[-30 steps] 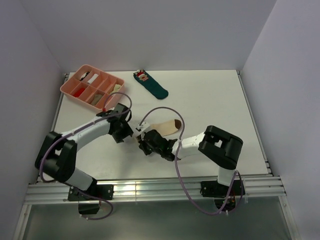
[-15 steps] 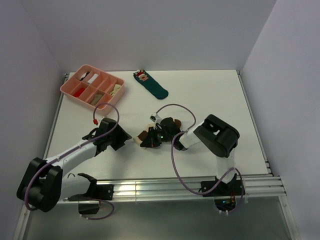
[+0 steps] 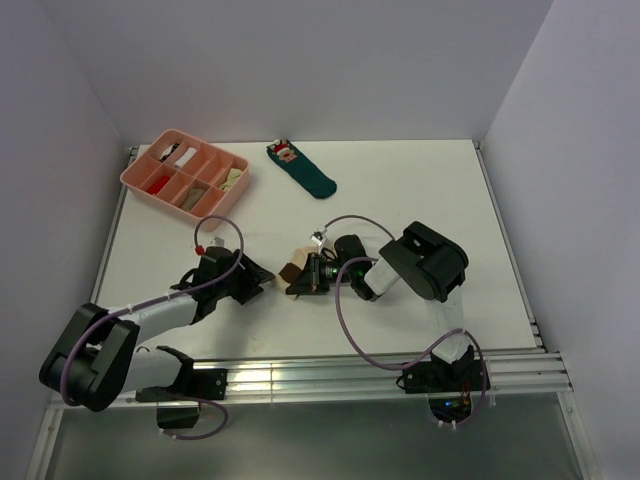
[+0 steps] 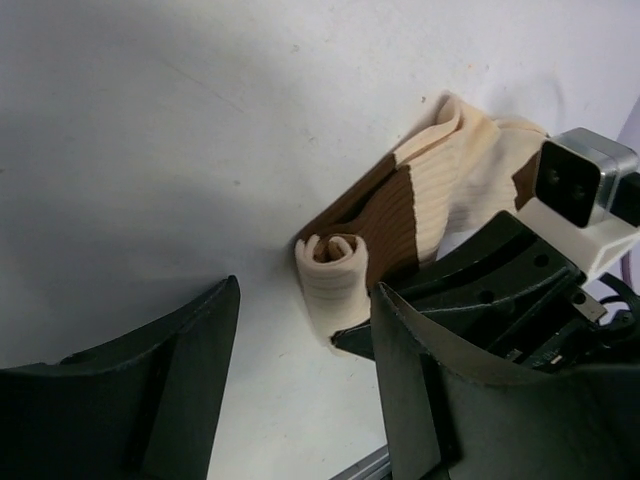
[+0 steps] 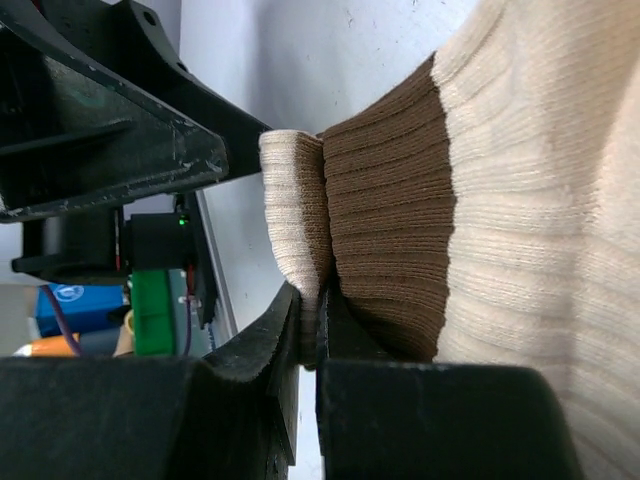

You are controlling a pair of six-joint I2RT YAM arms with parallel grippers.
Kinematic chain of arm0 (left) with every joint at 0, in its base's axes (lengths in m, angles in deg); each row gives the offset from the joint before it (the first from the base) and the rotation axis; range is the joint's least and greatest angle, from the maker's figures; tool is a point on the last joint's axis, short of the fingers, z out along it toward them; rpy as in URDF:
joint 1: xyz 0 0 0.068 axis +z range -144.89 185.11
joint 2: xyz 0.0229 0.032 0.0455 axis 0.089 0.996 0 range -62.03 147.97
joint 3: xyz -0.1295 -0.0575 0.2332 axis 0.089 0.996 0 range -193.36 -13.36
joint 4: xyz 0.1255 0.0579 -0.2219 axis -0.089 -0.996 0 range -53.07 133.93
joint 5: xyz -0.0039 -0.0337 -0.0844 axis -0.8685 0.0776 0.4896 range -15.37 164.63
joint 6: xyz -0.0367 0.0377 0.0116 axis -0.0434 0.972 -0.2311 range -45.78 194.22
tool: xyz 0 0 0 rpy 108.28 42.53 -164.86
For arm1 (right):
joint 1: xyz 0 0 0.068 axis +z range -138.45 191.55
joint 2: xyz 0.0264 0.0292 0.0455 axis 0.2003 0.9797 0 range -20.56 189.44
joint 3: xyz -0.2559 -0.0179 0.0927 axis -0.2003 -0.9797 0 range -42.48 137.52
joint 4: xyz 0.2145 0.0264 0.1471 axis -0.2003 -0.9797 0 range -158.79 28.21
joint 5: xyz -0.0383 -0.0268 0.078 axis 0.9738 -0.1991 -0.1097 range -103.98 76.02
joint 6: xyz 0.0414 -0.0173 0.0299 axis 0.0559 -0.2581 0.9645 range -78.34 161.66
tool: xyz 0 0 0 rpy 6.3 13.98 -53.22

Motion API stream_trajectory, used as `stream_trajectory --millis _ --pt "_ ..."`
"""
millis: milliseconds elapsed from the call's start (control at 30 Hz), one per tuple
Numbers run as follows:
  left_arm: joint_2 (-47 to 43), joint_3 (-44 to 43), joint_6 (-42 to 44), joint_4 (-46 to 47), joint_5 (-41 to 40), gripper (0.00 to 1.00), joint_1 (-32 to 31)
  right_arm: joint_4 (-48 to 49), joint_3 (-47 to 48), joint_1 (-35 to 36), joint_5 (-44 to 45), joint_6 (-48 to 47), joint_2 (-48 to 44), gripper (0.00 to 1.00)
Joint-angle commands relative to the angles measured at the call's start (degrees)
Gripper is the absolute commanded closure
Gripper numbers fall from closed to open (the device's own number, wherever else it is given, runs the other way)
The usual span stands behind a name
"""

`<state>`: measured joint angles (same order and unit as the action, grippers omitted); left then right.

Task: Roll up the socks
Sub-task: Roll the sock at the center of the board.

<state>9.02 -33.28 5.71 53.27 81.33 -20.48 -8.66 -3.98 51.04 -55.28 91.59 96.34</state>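
Note:
The cream sock with dark brown and tan bands (image 3: 294,266) lies bunched at the table's middle front, one end rolled into a small coil (image 4: 335,262). My right gripper (image 3: 304,281) is shut on the cream rolled end; in the right wrist view its jaws (image 5: 309,305) pinch the fabric, with the brown band (image 5: 390,200) just beyond. My left gripper (image 3: 260,276) is open and empty just left of the roll, its fingers either side of bare table below the coil (image 4: 305,300). I cannot pick out a separate plain tan-brown sock.
A pink divided tray (image 3: 135,180) with several small items stands at the back left. A dark teal sock with a red-and-white figure (image 3: 305,172) lies at the back centre. The right arm's cable loops over the table by the sock.
The sock, stretched out flat a second ago, is now gathered and rolled at one end. The right wrist has turned and folded in; the left gripper has stayed in nearly the same place.

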Motion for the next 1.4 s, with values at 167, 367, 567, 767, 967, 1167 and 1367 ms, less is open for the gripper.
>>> stream_trajectory --millis 167,367,567,767,967,1167,1367 --pt "5.2 -0.7 -0.4 5.8 0.6 0.42 -1.8 -4.6 -4.0 -0.6 0.1 3.2 5.8 1.0" --pt "8.1 -1.3 0.7 5.9 -0.3 0.47 -2.4 -2.3 -4.8 -0.9 -0.4 5.4 6.8 1.0" --pt "12.4 -2.1 1.2 5.9 -0.8 0.54 -3.5 -1.3 -4.8 -1.1 -0.9 6.3 7.4 1.0" --pt "14.8 -4.0 1.8 1.7 -3.5 0.7 -4.5 -6.5 -4.4 -1.1 1.0 3.3 5.4 1.0" --pt "15.0 -11.0 3.6 -9.2 -6.4 0.99 -5.0 -14.2 -4.2 -1.0 5.2 -2.5 -0.5 0.83" --pt "16.5 -23.0 5.8 -29.8 -14.1 1.0 -6.6 -24.4 -4.6 0.5 15.7 -10.7 -12.2 0.61" --pt "22.4 -37.2 8.2 -46.0 -19.5 1.0 -8.2 -32.8 -5.1 5.2 35.5 -19.6 -26.3 0.54"
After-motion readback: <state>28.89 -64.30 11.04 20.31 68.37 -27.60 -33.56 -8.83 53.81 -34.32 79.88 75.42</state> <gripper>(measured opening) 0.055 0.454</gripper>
